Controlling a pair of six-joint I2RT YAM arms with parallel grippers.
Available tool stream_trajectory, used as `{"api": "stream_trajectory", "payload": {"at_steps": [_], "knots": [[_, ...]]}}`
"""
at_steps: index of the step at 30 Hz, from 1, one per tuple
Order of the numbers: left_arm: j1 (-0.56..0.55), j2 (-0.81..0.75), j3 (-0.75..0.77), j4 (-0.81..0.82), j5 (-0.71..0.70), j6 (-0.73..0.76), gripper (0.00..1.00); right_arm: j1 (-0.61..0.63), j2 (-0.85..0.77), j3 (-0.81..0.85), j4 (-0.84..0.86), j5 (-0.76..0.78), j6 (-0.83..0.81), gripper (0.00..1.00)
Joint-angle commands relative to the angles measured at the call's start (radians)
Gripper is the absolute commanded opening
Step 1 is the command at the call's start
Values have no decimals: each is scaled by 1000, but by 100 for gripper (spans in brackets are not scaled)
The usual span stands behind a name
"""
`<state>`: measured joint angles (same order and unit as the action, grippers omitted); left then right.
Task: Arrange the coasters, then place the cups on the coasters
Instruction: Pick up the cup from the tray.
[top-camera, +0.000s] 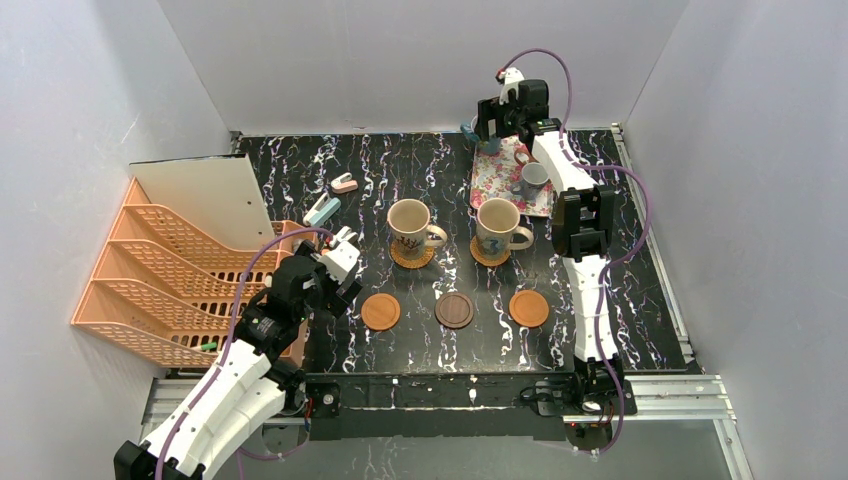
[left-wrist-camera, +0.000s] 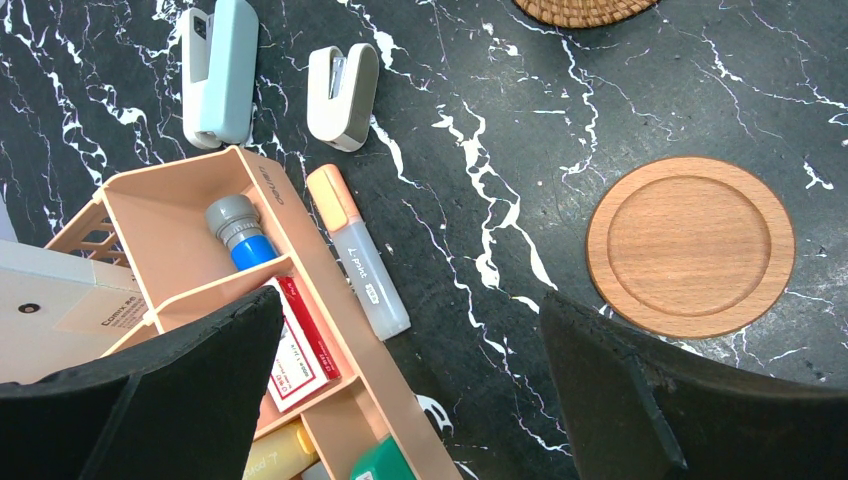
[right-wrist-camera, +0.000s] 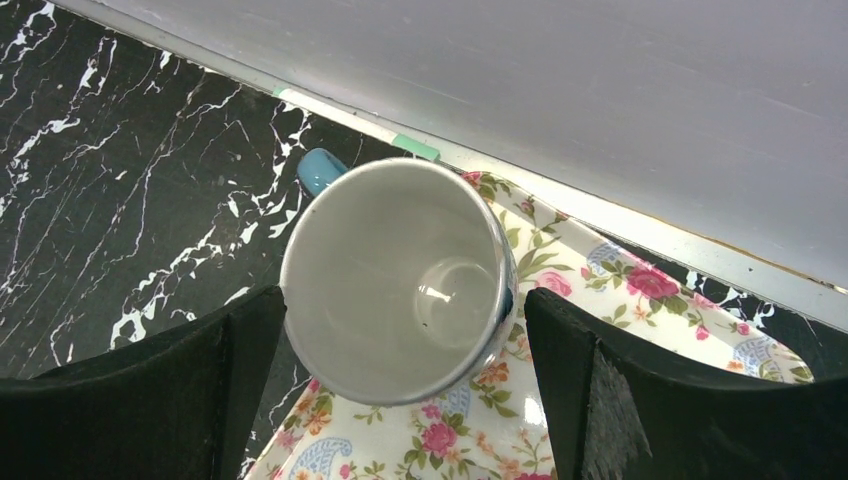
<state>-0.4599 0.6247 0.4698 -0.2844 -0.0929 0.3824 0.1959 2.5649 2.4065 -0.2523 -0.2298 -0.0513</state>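
Observation:
Two large beige cups (top-camera: 408, 222) (top-camera: 497, 226) stand on woven coasters (top-camera: 412, 257) (top-camera: 489, 254). In front lie three bare coasters: orange-brown (top-camera: 380, 311), dark brown (top-camera: 455, 310), orange-brown (top-camera: 529, 308). A small cup (top-camera: 535, 178) stands on the floral tray (top-camera: 503, 180). My right gripper (top-camera: 487, 135) (right-wrist-camera: 405, 300) is open at the tray's far corner, its fingers on either side of a white-lined cup with a blue handle (right-wrist-camera: 400, 270). My left gripper (top-camera: 343, 258) (left-wrist-camera: 410, 310) hangs open and empty, left of the near-left coaster (left-wrist-camera: 690, 245).
An orange desk organiser (left-wrist-camera: 330, 300) with markers and a box sits under my left gripper. Beside it lie two staplers (left-wrist-camera: 220, 70) (left-wrist-camera: 342, 92) and a loose marker (left-wrist-camera: 355, 250). Orange stacked file trays (top-camera: 170, 280) fill the left side. The back wall is close behind the tray.

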Motion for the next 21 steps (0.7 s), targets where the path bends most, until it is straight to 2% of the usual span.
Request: {"api": "stream_trajectory", "payload": {"at_steps": [1, 21], "knots": [[4, -12, -10, 5, 5, 0, 98, -5, -67, 22, -15, 50, -6, 98], [4, -12, -10, 4, 4, -4, 98, -35, -60, 56, 54, 179, 27, 96]]}}
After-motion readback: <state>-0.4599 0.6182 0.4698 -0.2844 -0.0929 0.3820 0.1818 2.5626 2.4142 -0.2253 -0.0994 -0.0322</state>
